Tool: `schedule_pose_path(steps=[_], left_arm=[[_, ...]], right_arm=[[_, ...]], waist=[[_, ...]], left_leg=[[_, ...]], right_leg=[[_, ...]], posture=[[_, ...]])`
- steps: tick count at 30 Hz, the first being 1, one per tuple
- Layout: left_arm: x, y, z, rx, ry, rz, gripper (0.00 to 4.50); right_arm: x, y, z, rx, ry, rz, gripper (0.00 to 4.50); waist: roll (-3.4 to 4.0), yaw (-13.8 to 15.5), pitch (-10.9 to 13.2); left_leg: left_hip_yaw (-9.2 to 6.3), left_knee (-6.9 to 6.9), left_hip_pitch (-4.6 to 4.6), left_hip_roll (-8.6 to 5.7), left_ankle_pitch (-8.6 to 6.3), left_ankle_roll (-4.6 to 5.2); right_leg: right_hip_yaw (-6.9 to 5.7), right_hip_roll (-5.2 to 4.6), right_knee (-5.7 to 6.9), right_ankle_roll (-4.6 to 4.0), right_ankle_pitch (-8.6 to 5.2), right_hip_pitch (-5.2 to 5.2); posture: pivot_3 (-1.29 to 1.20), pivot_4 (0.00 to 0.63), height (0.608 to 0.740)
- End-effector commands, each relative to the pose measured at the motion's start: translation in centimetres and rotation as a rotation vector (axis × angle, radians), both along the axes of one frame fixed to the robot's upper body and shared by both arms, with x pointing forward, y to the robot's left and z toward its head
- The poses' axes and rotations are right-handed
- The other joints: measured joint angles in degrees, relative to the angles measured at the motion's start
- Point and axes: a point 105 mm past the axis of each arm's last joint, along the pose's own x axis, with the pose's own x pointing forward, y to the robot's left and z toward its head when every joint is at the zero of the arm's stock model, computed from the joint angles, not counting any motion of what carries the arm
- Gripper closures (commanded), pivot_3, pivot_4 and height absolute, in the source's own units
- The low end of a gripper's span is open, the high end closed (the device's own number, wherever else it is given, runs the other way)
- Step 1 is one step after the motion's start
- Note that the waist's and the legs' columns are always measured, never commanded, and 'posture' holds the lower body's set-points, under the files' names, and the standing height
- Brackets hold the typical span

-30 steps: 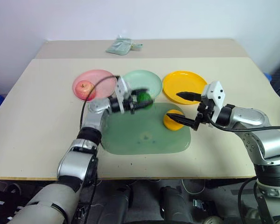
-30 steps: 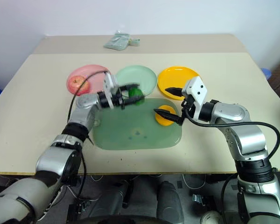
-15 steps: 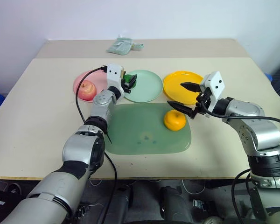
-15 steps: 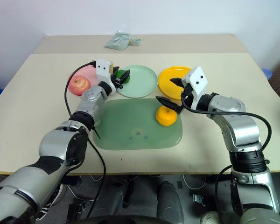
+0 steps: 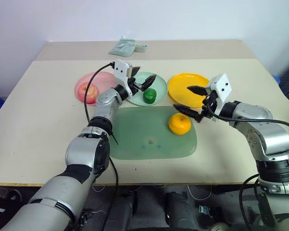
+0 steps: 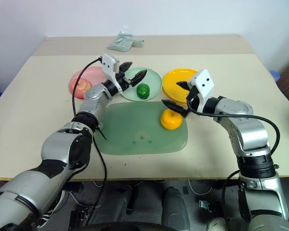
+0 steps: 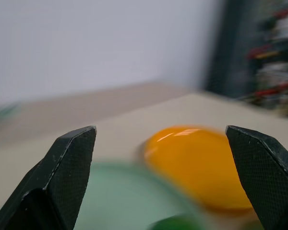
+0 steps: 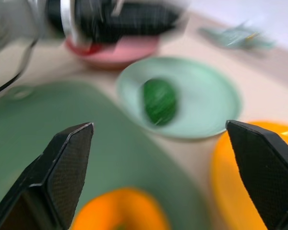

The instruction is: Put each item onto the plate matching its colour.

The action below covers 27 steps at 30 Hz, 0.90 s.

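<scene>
Left eye view: right gripper, jaws spread, hovers by the orange fruit; straddle it squarely, then close gently.

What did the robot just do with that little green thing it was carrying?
The left claw lifted the green vegetable off the board, opened and let it go onto the mint plate. The apple, orange and open right claw stayed much as before.

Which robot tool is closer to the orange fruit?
The right. The right tool hangs open just beside the orange fruit, toward the yellow plate. The left tool is open farther off, over the green vegetable on the mint plate.
</scene>
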Motion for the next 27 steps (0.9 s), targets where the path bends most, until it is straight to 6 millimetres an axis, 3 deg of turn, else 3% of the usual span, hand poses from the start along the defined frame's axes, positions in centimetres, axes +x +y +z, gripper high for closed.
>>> schedule_pose_path(steps=[1,6,11,13,16,19,22,27], left_arm=[[-2.8,1.0,-0.6,0.043,-0.015,-0.245,0.08],[-6.1,2.9,-2.2,0.117,0.023,-0.411,0.08],[-8.2,4.6,-3.5,0.192,0.054,-0.424,0.08],[-8.7,5.4,-4.1,0.216,0.077,-0.405,0.0],[-9.1,6.3,-4.2,0.236,0.079,-0.38,0.0],[-9.1,6.8,-4.2,0.237,0.077,-0.349,0.0],[-8.7,6.7,-4.0,0.215,0.054,-0.31,0.0],[-8.5,6.1,-3.9,0.19,0.04,-0.299,0.0]], right_arm=[[-0.6,0.6,-0.4,-0.06,0.012,0.026,0.0],[-0.2,0.2,-2.6,-0.139,0.079,0.003,0.0],[0.2,-0.7,-5.2,-0.215,0.163,-0.026,0.0],[0.4,-1.1,-6.0,-0.213,0.206,-0.049,0.52],[0.8,-0.6,-4.1,-0.129,0.157,-0.043,1.25],[2.4,-0.6,-0.9,0.004,0.066,-0.099,1.26],[5.3,-2.2,2.0,0.102,-0.047,-0.247,1.26],[9.3,-4.4,3.4,0.092,-0.174,-0.446,1.26]], waist=[[0.09,-0.3,-0.1],[0.07,-1.0,0.0],[0.08,-1.1,0.0],[0.11,-1.1,-0.1],[0.1,-1.0,-0.1],[0.11,-0.9,-0.1],[0.13,-0.9,0.0],[0.12,-0.7,0.0]], left_leg=[[0.02,0.0,0.01,0.02,0.0,0.0],[-0.06,-0.01,0.02,0.03,0.0,0.0],[-0.12,0.0,0.02,0.03,0.01,-0.01],[-0.1,-0.01,0.04,0.03,0.0,-0.01],[-0.12,-0.01,0.07,0.04,0.0,-0.01],[-0.12,-0.01,0.06,0.05,0.0,-0.01],[-0.1,-0.01,0.06,0.04,0.0,-0.01],[-0.08,-0.08,0.05,0.03,0.01,-0.02]], right_leg=[[0.0,0.0,0.0,-0.01,0.01,0.0],[0.01,0.03,0.03,-0.02,0.0,0.0],[0.02,0.04,0.05,-0.04,0.01,0.0],[0.03,0.02,0.03,-0.04,0.01,0.01],[0.04,0.04,0.03,-0.05,0.0,0.03],[0.05,0.04,0.03,-0.06,0.0,0.02],[0.07,0.02,0.02,-0.06,0.01,0.01],[0.06,0.03,0.02,-0.07,0.02,-0.04]], posture=[[0.0,0.15,0.74],[0.0,0.15,0.74],[0.0,0.15,0.74],[0.0,0.15,0.74],[0.0,0.15,0.74],[0.0,0.15,0.74],[0.0,0.15,0.74],[0.0,0.15,0.74]])
